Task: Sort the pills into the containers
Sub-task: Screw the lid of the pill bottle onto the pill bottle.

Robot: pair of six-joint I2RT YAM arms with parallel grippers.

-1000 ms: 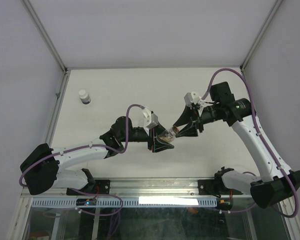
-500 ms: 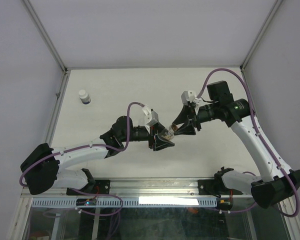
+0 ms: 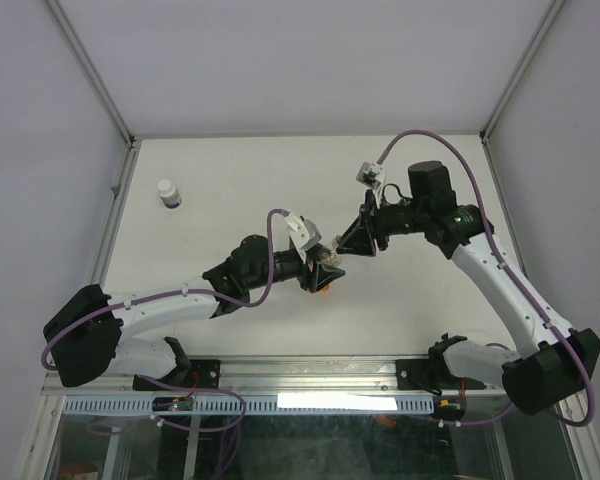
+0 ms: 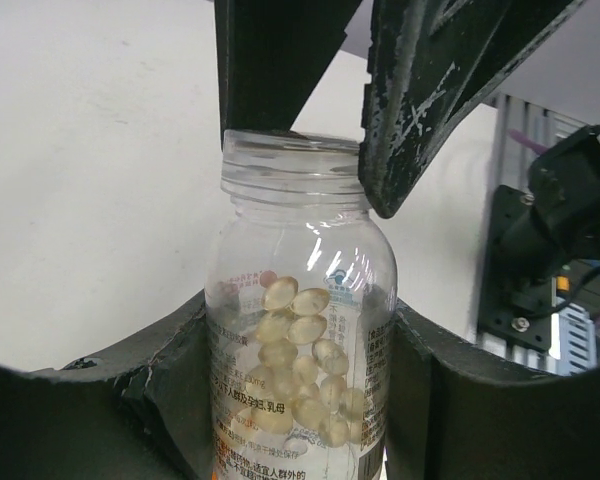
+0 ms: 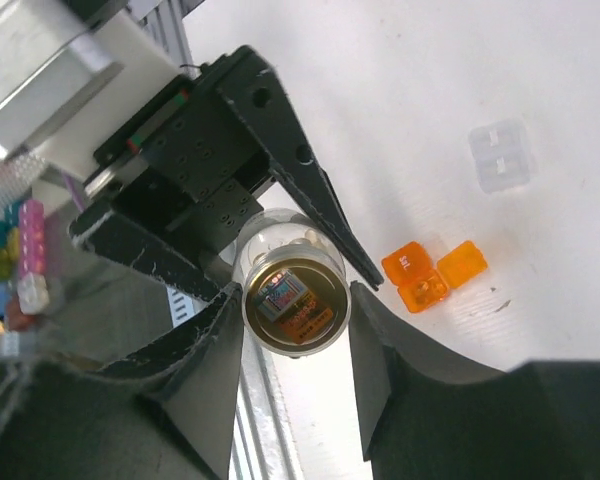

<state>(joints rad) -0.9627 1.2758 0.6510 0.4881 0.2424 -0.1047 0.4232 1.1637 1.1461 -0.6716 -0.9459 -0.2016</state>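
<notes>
One clear bottle (image 4: 298, 230), uncapped, is held over the middle of the table (image 3: 230, 170). It is pinched at its body by the left gripper (image 4: 298, 335) and clamped at its neck by the right gripper (image 5: 295, 298). Pale pills (image 4: 280, 295) are piled inside, over a dozen; an exact count cannot be made. One white bottle (image 3: 168, 193) stands at the far left. Three orange cells (image 5: 425, 275) and one clear box (image 5: 500, 156) lie on the table, near each other.

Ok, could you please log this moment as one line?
left gripper: holds clear bottle | right gripper: clamps its neck | pills: inside bottle
</notes>
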